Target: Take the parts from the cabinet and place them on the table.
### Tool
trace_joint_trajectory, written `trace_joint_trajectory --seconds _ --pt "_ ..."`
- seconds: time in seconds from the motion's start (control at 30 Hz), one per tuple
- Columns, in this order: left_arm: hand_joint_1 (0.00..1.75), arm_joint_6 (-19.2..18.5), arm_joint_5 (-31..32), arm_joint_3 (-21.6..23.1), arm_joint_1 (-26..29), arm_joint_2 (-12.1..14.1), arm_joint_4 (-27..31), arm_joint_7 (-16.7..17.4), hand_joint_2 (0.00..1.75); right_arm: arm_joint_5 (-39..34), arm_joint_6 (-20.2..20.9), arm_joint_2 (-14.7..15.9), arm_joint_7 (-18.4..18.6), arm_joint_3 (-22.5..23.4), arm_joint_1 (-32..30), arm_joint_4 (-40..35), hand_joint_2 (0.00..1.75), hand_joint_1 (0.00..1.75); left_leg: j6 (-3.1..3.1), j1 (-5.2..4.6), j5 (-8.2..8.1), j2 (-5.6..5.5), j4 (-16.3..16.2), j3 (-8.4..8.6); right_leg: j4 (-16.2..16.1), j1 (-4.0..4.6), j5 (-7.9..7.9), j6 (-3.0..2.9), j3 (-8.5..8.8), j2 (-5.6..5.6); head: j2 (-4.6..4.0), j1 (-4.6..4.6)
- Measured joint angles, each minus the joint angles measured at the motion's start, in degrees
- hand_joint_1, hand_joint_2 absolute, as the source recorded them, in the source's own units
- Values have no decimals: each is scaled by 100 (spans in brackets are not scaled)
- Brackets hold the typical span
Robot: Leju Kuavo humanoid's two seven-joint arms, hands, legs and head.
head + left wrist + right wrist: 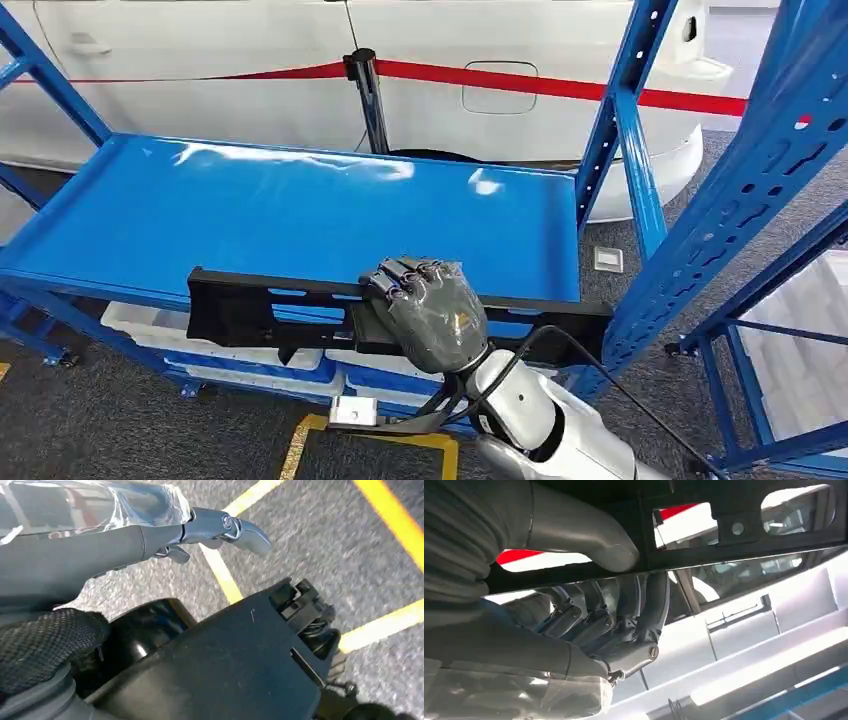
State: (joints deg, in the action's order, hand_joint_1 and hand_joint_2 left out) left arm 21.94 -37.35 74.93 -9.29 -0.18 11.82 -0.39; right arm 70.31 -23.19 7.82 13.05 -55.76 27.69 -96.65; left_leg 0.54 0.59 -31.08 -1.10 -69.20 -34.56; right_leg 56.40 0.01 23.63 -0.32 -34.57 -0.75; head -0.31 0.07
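Right hand [432,312] grips the long black plastic part [260,305], its fingers [400,275] curled over the part's top edge and, in the right wrist view, the thumb [579,532] pressed on the opposite face of the part [744,520]. That part lies level along the front edge of the glossy blue shelf [290,215] of a blue steel rack. Beyond the shelf stands a white car body [500,60] behind a red barrier tape [560,85]. White bins [150,325] sit under the shelf. Left hand [220,527] hangs over grey floor [310,540] with yellow lines, fingers extended, holding nothing.
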Motion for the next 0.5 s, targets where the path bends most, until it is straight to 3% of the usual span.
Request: trace_joint_trajectory --seconds 0.03,0.07,0.1,0.13,0.17,0.23,0.27,0.3,0.33,0.37,0.4,0.43,0.47,0.5 --pt "0 0 18 4 15 0 0 11 175 0 0 0 6 0 2 -4 175 175 87 -35 175 -1 480 308 0 41 -40 -10 -43 -12 0 0" --pt "0 0 17 9 36 11 0 15 175 0 0 0 9 2 2 -9 175 175 214 -101 305 -2 1012 634 -1 60 -77 -12 -77 -18 0 0" --pt "0 2 17 11 46 44 -7 18 175 0 -2 0 11 4 0 -15 175 175 387 -163 205 21 1433 848 -1 33 -116 -6 -118 -16 0 7" --pt "0 4 22 15 60 24 -7 20 175 0 -2 15 13 7 3 -33 175 175 315 -167 257 36 1581 902 -8 28 -163 11 -141 -12 2 15" --pt "0 13 24 15 75 28 -9 20 175 0 -4 15 11 7 4 -37 175 175 296 -214 302 9 1576 869 -16 1 -210 53 -160 0 0 9" --pt "0 13 24 20 75 28 -9 20 175 0 -7 15 4 7 1 -50 175 175 332 -235 395 16 1634 824 -61 -23 -310 125 -181 1 2 -7" --pt "0 13 28 24 74 6 -7 20 175 2 -7 31 4 18 1 -52 175 175 319 -127 518 59 1770 811 -36 -8 -290 143 -228 -9 0 -9" --pt "0 11 26 28 72 11 -7 20 175 0 -7 33 4 26 4 -57 175 175 326 -141 593 54 1804 788 79 20 -54 192 -296 -12 0 -4" --pt "0 11 26 35 70 11 -7 20 175 -2 -7 44 4 46 12 -59 175 175 352 -116 657 74 1804 717 417 2 321 230 -424 -5 0 4" --pt "0 11 26 35 69 9 -7 20 175 -2 -7 52 4 55 4 -59 175 175 331 -105 703 76 1803 658 830 -20 633 254 -530 1 0 9" --pt "0 11 26 35 66 7 -7 17 175 -2 -7 55 6 57 -12 -59 175 175 318 -96 757 83 1801 592 1280 -47 862 280 -637 10 0 9" --pt "0 11 26 35 61 7 -7 13 175 -4 -7 59 13 59 -16 -59 175 175 299 -79 807 88 1796 523 1615 -72 915 312 -692 17 0 9" --pt "0 11 26 35 56 7 -7 13 175 -7 -7 65 17 61 -21 -59 175 175 274 -57 856 89 1787 459 1730 -95 807 343 -657 24 0 11" --pt "0 11 26 35 47 4 -7 11 175 -11 -7 77 17 68 -23 -59 175 175 238 -22 904 90 1773 381 1592 -129 563 394 -464 30 0 11"
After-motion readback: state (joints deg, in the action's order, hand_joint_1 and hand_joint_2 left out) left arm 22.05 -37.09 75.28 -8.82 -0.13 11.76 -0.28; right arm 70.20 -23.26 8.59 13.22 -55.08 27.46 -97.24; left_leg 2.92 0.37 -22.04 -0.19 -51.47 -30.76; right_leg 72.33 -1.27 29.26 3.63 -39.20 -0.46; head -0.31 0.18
